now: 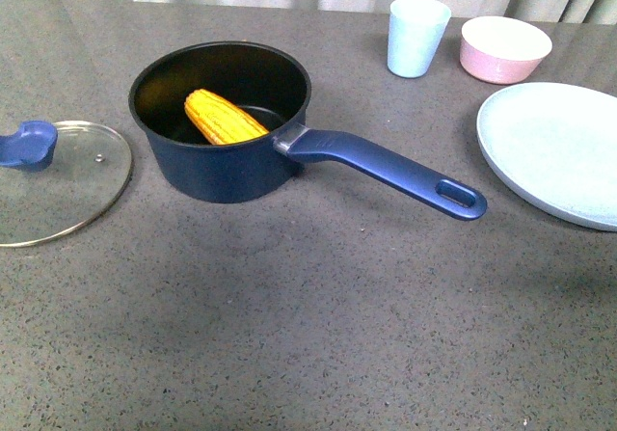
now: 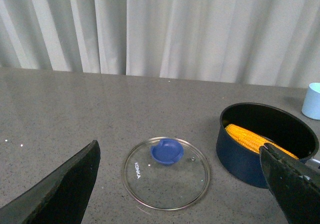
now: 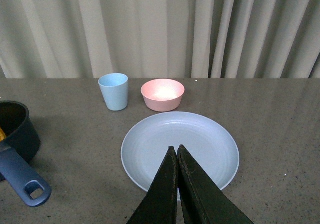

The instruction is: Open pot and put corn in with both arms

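The dark blue pot (image 1: 227,166) stands uncovered on the grey table, its long handle (image 1: 386,169) pointing right and toward me. The yellow corn (image 1: 224,118) lies inside it, leaning on the wall; it also shows in the left wrist view as corn (image 2: 247,138) in the pot (image 2: 245,161). The glass lid (image 1: 58,180) with a blue knob (image 1: 27,146) lies flat left of the pot. No arm shows in the front view. My left gripper (image 2: 180,151) hangs open above the lid (image 2: 166,173). My right gripper (image 3: 176,148) is shut, empty, over the plate.
A pale blue plate (image 1: 554,151) lies right of the pot. A light blue cup (image 1: 416,36) and a pink bowl (image 1: 504,49) stand at the back right. Curtains hang behind the table's far edge.
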Controlling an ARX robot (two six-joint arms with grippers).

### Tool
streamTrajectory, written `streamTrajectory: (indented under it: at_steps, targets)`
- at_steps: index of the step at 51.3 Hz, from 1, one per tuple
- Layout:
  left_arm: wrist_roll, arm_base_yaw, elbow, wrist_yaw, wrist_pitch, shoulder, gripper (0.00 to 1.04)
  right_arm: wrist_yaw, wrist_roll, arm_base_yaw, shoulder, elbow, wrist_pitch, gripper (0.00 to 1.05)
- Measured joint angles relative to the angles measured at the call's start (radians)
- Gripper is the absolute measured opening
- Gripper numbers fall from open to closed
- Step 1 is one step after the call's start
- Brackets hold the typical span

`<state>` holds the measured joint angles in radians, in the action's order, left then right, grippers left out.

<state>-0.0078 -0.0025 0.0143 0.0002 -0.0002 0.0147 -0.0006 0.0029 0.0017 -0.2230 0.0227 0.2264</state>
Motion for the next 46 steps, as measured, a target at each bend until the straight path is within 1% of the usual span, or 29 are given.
streamTrajectory:
  at_steps: [11,13,14,16,37,39,41,43,46]
  targets:
    - [0.000,0.000,0.000,0.000,0.000,0.000,0.96,0.000,0.000,0.000,0.048,0.000,-0.051,0.02]
    - [0.000,0.000,0.000,0.000,0.000,0.000,0.96,0.001,0.000,0.000,0.083,0.000,-0.095,0.02]
    - [0.000,0.000,0.000,0.000,0.000,0.000,0.96,-0.003,0.000,0.000,0.125,0.000,-0.156,0.02]
    - [0.000,0.000,0.000,0.000,0.000,0.000,0.96,0.001,0.000,0.000,0.184,0.000,-0.213,0.02]
    - [0.000,0.000,0.000,0.000,0.000,0.000,0.96,0.000,-0.001,0.000,0.216,0.000,-0.225,0.02]
    - [0.000,0.000,0.000,0.000,0.000,0.000,0.96,0.000,0.000,0.000,0.216,0.000,-0.225,0.12]
    - [0.000,0.000,0.000,0.000,0.000,0.000,0.96,0.000,0.000,0.000,0.216,0.000,-0.225,0.17]
    - [0.000,0.000,0.000,0.000,0.000,0.000,0.96,0.001,0.000,0.000,0.217,0.000,-0.225,0.26]
    - [0.000,0.000,0.000,0.000,0.000,0.000,0.96,0.000,0.000,0.000,0.217,0.000,-0.225,0.37]
